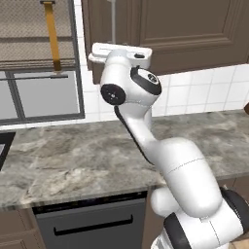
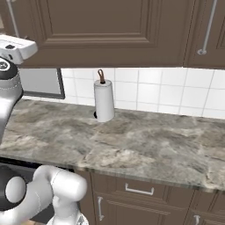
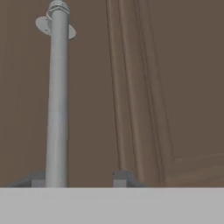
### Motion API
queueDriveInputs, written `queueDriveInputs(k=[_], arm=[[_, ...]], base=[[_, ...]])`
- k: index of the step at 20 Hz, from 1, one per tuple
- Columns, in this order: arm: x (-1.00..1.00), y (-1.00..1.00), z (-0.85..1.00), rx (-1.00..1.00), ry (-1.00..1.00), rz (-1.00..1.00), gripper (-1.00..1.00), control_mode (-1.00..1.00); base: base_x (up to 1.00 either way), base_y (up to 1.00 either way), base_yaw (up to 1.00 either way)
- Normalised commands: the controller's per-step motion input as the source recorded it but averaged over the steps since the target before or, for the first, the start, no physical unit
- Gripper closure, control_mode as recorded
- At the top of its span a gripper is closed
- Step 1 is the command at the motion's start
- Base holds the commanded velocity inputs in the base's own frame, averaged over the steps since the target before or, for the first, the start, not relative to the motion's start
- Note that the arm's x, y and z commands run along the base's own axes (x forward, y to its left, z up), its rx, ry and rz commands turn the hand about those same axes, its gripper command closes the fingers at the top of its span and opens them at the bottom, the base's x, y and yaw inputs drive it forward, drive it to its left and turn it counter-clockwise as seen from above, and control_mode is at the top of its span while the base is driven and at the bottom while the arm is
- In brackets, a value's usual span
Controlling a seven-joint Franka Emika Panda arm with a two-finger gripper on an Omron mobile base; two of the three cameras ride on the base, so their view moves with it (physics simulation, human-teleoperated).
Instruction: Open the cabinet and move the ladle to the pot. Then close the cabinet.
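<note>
The cabinet [image 1: 189,29] is a dark brown wall unit above the counter, and its raised-panel door [image 3: 175,87] is closed. In the hand view its long silver bar handle [image 3: 57,96] runs upright between my two fingertips, close to the left one. My gripper [image 3: 80,179] is open around the bar, with a wide gap on the right side. From the left base view the white hand [image 1: 119,52] is at the door, around the lower end of the handle [image 1: 113,22]. The ladle and the pot are out of view.
A marble counter [image 1: 63,160] runs below the cabinets. A white paper towel roll [image 2: 104,102] stands at the tiled back wall. A dishwasher [image 1: 92,223] and lower drawers [image 2: 139,190] sit under the counter. A window frame [image 1: 44,92] is at the left.
</note>
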Motion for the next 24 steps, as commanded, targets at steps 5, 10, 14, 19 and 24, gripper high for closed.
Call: queueDriveInputs(k=[5,10,14,19,24], arm=[[-1.00,-0.96,0.00,0.00,-0.01,-0.07,1.00,-1.00],[-1.00,-0.93,0.00,0.00,0.00,-0.04,1.00,-1.00],[-1.00,-0.79,-0.01,0.00,0.00,0.00,1.00,-1.00],[-1.00,0.07,-0.08,0.00,0.00,0.00,-1.00,-1.00],[-1.00,0.92,-0.15,-0.03,-0.09,0.00,-1.00,-1.00]], base=[[0.00,0.00,0.00],[0.00,0.00,0.00],[0.00,0.00,0.00],[0.00,0.00,0.00],[0.00,0.00,0.00]])
